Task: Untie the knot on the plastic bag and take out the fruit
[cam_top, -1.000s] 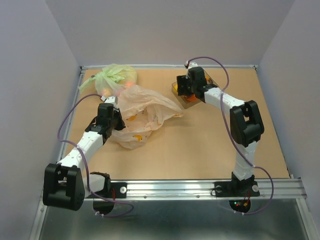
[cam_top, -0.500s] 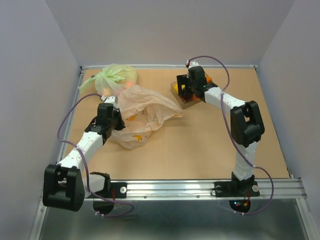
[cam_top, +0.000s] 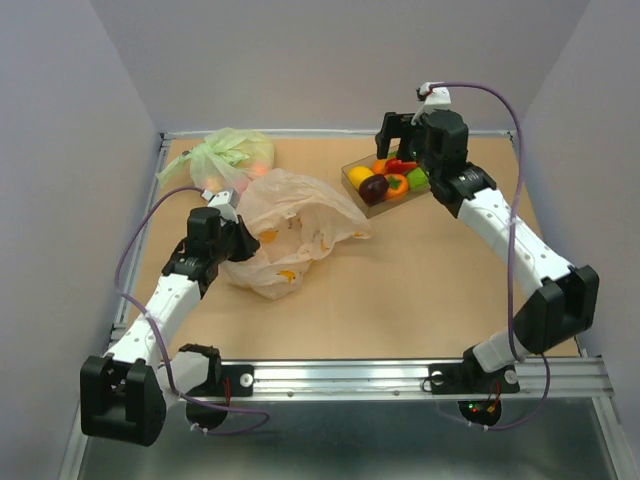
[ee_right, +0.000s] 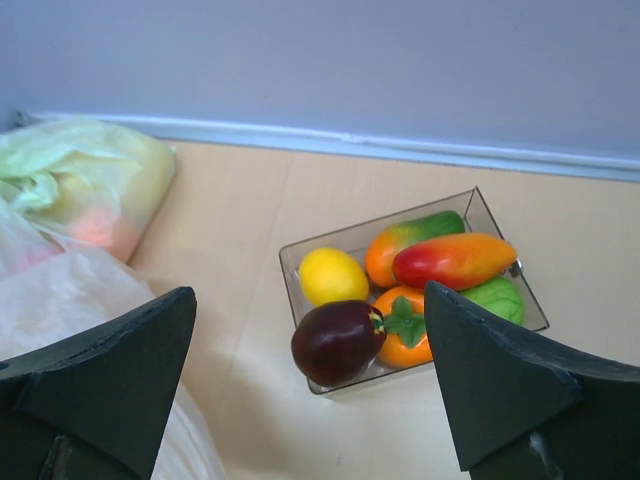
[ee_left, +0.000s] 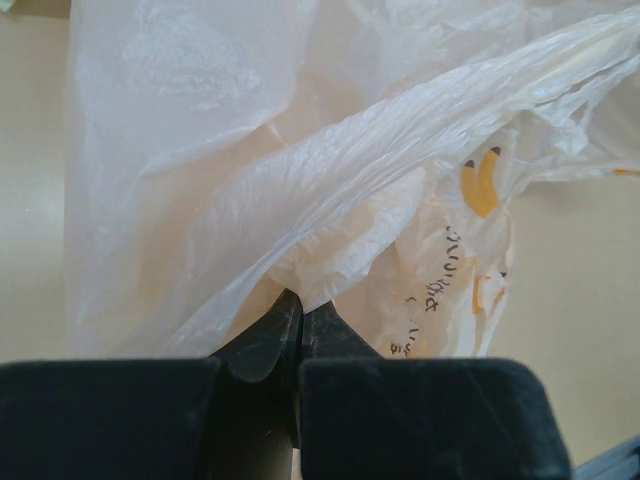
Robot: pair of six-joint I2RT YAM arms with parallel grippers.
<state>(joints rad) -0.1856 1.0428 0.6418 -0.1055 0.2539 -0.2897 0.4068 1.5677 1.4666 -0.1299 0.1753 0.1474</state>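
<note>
The pale peach plastic bag lies crumpled at the left of the table, and no knot shows on it. My left gripper is shut on a bunched fold of its film; the bag fills that view. Several toy fruits lie in the clear box: lemon, dark purple fruit, orange with green cap, red-orange fruit, lime. My right gripper is open and empty above the box, which shows between its fingers in the right wrist view.
A smaller light-green bag with pinkish fruits inside sits in the back left corner, touching the peach bag; it also shows in the right wrist view. The back wall runs just behind the box.
My right gripper has risen and drawn back from the clear box, uncovering the fruits in it. My left gripper has shifted slightly, still gripping the bag.
</note>
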